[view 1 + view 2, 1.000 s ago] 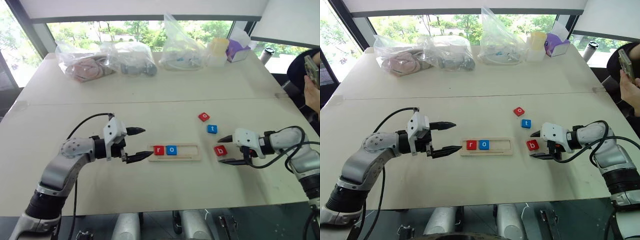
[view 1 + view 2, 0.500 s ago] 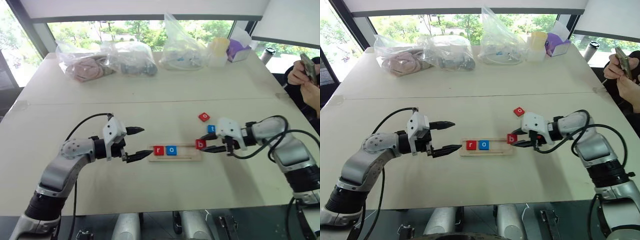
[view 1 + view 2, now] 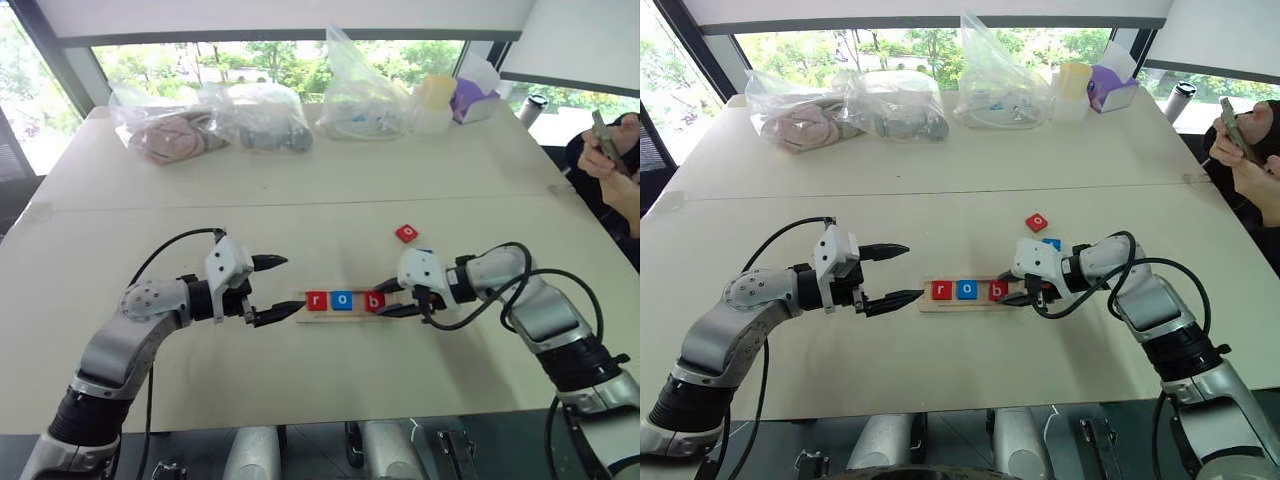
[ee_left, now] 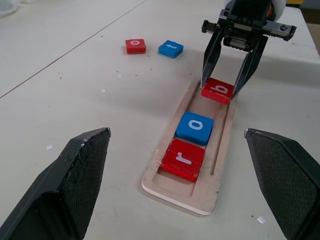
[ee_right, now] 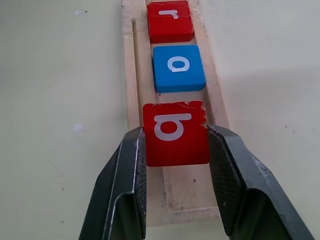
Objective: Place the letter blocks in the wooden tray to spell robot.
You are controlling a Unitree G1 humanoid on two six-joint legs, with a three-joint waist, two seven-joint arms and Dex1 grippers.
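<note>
The wooden tray (image 3: 304,312) lies in the middle of the table with a red "r" block (image 3: 317,300) and a blue "o" block (image 3: 342,300) side by side in its groove. My right gripper (image 3: 384,300) is shut on the red "b" block (image 5: 175,132) and holds it slightly tilted over the groove, just past the blue "o". Whether it touches the wood I cannot tell. A red "o" block (image 3: 406,233) and a blue "t" block (image 4: 170,48) lie on the table beyond the tray. My left gripper (image 3: 291,285) stands open at the tray's left end, holding nothing.
Clear plastic bags (image 3: 262,115) with items, a cup (image 3: 436,100) and a purple box (image 3: 470,100) line the far edge of the table. A person (image 3: 612,165) holding a phone sits at the right.
My right gripper shut on the red "b" block on the table and carried it left to the tray, next to the blue "o". The left gripper stayed put.
</note>
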